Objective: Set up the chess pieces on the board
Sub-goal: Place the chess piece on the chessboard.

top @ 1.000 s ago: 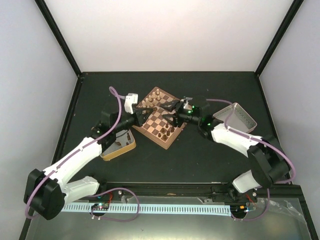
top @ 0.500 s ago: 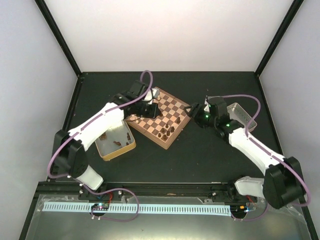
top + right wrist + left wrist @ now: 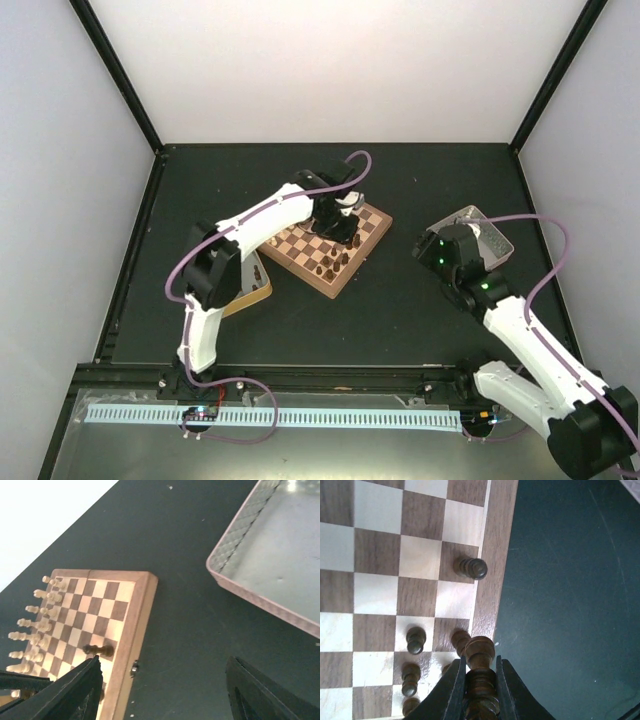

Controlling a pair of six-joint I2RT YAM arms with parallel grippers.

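— Which piece is in hand, and how does it point?

— The held piece (image 3: 480, 652) is dark brown. The left fingers (image 3: 454, 692) are clenched on its upper part. Its long axis runs in line with the fingers, with the base poking out past their tips and the head end between them. In the left wrist view the base overlaps the rim of the board (image 3: 492, 555).

— And the other dark ones?

— More chess pieces (image 3: 470, 568) stand on the squares close by. One is alone on a dark square against the rim, and several are bunched just beside the fingertips. From above, a row of them lines the board edge that faces the near right corner of the tabletop (image 3: 400, 320).

— How does the board lie?

— It is in the far half of the tabletop, about midway between the left and right edges, turned so its corners point toward those edges. In the right wrist view, pale chessmen (image 3: 30, 630) line one side of it.

— The other arm?

— The right fingers (image 3: 80, 690) are spread wide with nothing between them. They hang over bare tabletop between the board and a metal tray (image 3: 250, 597), which sits near the right edge. A second tray (image 3: 260, 285) lies toward the left edge, nearer than the board and partly behind the left arm.
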